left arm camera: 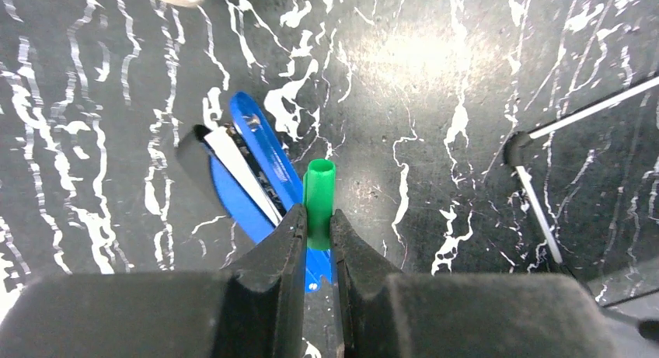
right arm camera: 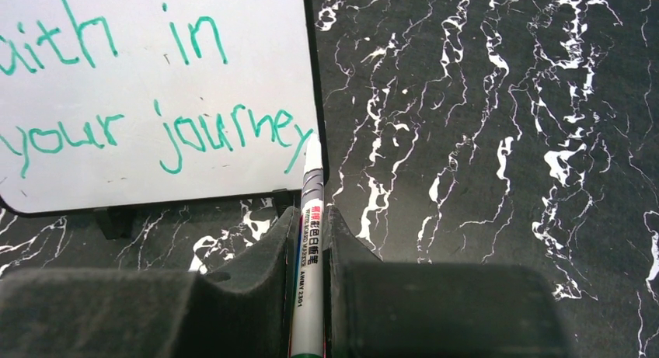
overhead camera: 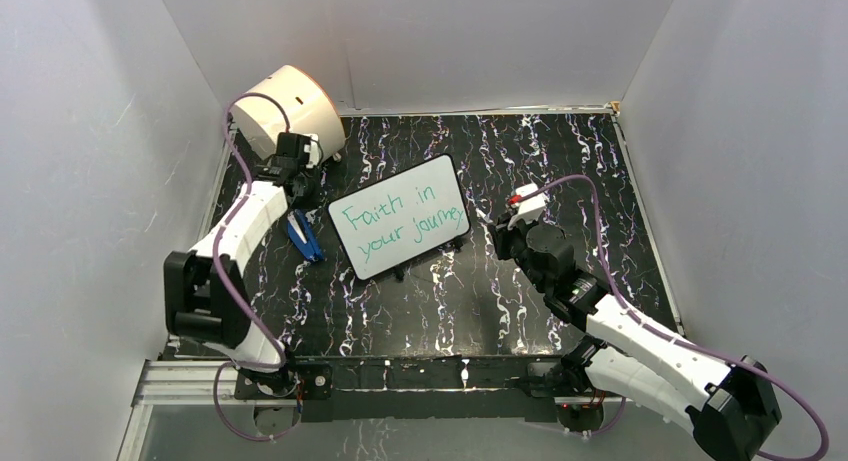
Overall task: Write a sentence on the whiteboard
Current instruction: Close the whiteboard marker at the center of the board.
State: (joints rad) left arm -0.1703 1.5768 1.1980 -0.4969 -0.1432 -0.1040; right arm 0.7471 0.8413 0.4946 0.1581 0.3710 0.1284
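Observation:
The whiteboard [overhead camera: 400, 217] stands tilted in the middle of the table, with the sentence [overhead camera: 402, 221] in green, "Faith in your journey", on two slanted lines. In the right wrist view the whiteboard [right arm camera: 155, 102] fills the upper left. My right gripper [right arm camera: 311, 214] is shut on a white marker [right arm camera: 312, 195], whose tip is at the last letter by the board's right edge. My left gripper [left arm camera: 318, 218] is shut on a green marker cap [left arm camera: 319, 189], left of the board. From above, the left gripper [overhead camera: 300, 196] and the right gripper [overhead camera: 498, 239] flank the board.
A blue stapler [overhead camera: 303, 236] lies on the black marbled table just below my left gripper, and shows as a blue stapler [left arm camera: 249, 164] beside the cap. A cream drum [overhead camera: 295, 106] stands at the back left. White walls enclose the table.

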